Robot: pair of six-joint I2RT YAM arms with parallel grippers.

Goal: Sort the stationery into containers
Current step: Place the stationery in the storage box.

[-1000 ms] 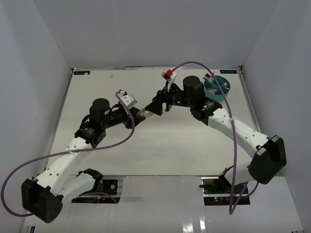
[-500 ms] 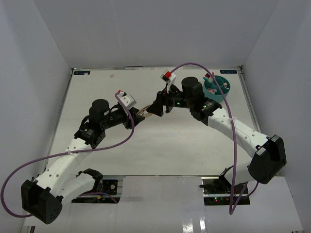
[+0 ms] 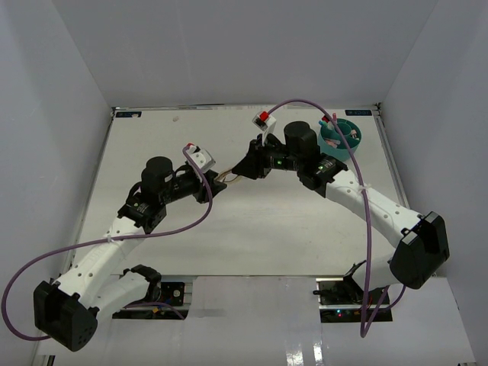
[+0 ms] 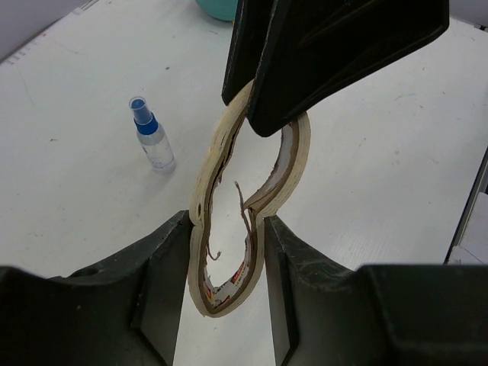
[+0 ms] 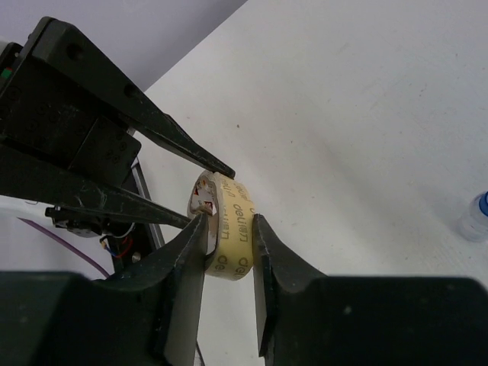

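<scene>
A tan tape loop (image 4: 293, 164) hangs in the air between both arms, squashed into a long oval. My left gripper (image 4: 226, 226) is shut on its lower end, fingers pressing both sides. My right gripper (image 5: 229, 223) is shut across the loop's (image 5: 232, 217) other end, and its dark fingers (image 4: 335, 53) cover the top of the loop in the left wrist view. From above, the two grippers (image 3: 217, 184) (image 3: 244, 171) meet over the middle of the table with the loop (image 3: 229, 178) between them. The teal organiser (image 3: 344, 139) stands at the far right with pens in it.
A small clear blue-capped bottle (image 4: 152, 141) stands on the white table below the grippers, also seen at the right edge as the bottle (image 5: 476, 217). Grey walls close in the table on three sides. Purple cables loop off both arms.
My right gripper's jaws have closed onto the free end of the loop. The left gripper keeps its hold, and both arms have barely shifted.
</scene>
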